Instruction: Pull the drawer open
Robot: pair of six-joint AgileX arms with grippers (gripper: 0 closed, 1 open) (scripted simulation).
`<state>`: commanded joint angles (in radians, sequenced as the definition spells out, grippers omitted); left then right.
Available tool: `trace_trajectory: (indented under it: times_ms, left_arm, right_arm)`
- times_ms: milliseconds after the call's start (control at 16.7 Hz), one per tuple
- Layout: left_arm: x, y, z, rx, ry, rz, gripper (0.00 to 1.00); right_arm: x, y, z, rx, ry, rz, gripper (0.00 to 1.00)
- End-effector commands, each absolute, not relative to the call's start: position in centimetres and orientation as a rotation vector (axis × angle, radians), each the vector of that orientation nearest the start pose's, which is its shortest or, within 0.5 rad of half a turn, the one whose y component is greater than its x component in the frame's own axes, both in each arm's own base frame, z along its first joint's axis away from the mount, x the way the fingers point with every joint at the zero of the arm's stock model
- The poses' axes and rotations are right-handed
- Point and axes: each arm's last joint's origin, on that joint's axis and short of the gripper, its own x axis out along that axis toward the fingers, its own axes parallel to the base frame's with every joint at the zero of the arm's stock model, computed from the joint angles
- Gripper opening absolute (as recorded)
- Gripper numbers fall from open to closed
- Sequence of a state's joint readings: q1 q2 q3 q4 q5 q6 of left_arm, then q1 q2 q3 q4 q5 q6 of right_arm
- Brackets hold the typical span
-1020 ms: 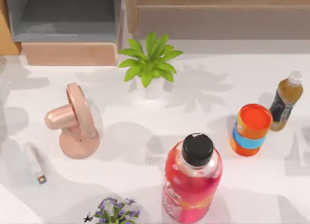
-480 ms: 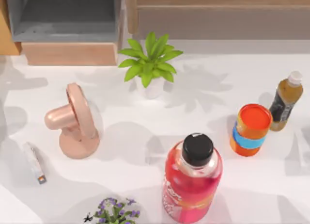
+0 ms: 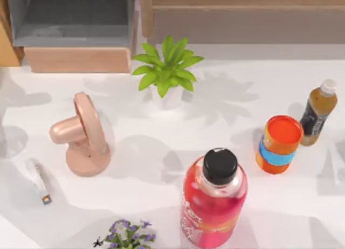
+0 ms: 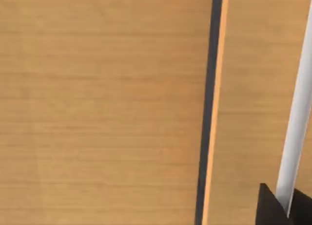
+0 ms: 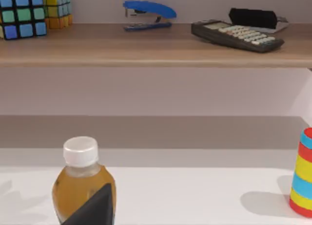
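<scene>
The drawer [image 3: 7, 44] is a narrow orange-brown sliver at the top view's far left edge, beside the grey box. In the left wrist view its wooden front [image 4: 107, 108] is very close, crossed by a dark seam, with a white bar handle [image 4: 298, 127] along one side. My left gripper [image 4: 287, 210] sits at that handle, which runs down between two dark fingers that look shut on it. My right gripper [image 5: 92, 210] shows as a dark tip in front of the tea bottle [image 5: 80, 186].
A grey box with a pale beige front [image 3: 75, 59] and a long brown cabinet [image 3: 242, 12] line the back. A green plant [image 3: 166, 71], pink fan [image 3: 81, 136], red bottle [image 3: 214, 200], orange can [image 3: 279, 144] and tea bottle [image 3: 319, 111] stand on the table.
The orange-brown sliver of the drawer has come slightly forward, its lower edge sliding toward the top view's bottom. Shadows on the table's left side have shifted with it. The table objects have stayed put.
</scene>
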<state>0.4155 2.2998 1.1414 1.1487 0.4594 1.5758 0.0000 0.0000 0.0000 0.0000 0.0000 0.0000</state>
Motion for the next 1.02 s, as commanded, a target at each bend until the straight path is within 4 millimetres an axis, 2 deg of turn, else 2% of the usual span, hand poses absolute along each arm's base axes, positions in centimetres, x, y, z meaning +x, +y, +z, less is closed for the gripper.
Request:
trace_trajectory:
  times_ms: [300,720,1020]
  left_arm:
    - [37.3,17.3,8.9,1.553,0.004,-0.032,0.00]
    - [36.5,17.4,9.1,1.562,-0.006,-0.025,0.00]
    - [32.3,17.2,8.2,1.539,0.025,-0.050,0.00]
  right_arm:
    - [10.6,-0.1,16.0,0.000,0.000,0.000,1.00]
    - [10.6,-0.1,16.0,0.000,0.000,0.000,1.00]
    - [10.6,-0.1,16.0,0.000,0.000,0.000,1.00]
